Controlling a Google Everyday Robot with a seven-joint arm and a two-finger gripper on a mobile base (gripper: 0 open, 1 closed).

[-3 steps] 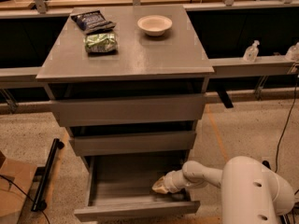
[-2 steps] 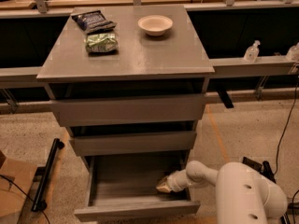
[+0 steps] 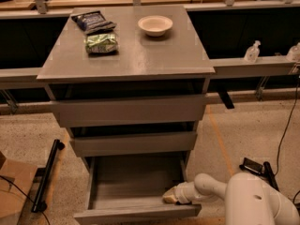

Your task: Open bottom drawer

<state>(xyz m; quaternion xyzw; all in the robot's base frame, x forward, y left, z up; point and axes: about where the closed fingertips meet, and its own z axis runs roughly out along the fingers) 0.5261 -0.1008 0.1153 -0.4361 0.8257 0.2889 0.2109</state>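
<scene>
The bottom drawer is the lowest of three grey handle-less drawers in a grey cabinet and stands pulled out, showing its bare grey floor. My gripper is inside the drawer at its front right corner, just behind the slim front panel. My white arm reaches in from the lower right. The top drawer front and middle drawer front sit above, each slightly out.
On the cabinet top lie a white bowl, a dark chip bag and a green bag. A black bar and cardboard lie on the floor at left. Cables and a black device are at right.
My arm has drawn back toward the lower right and the drawer has come out slightly further with the gripper inside it.
</scene>
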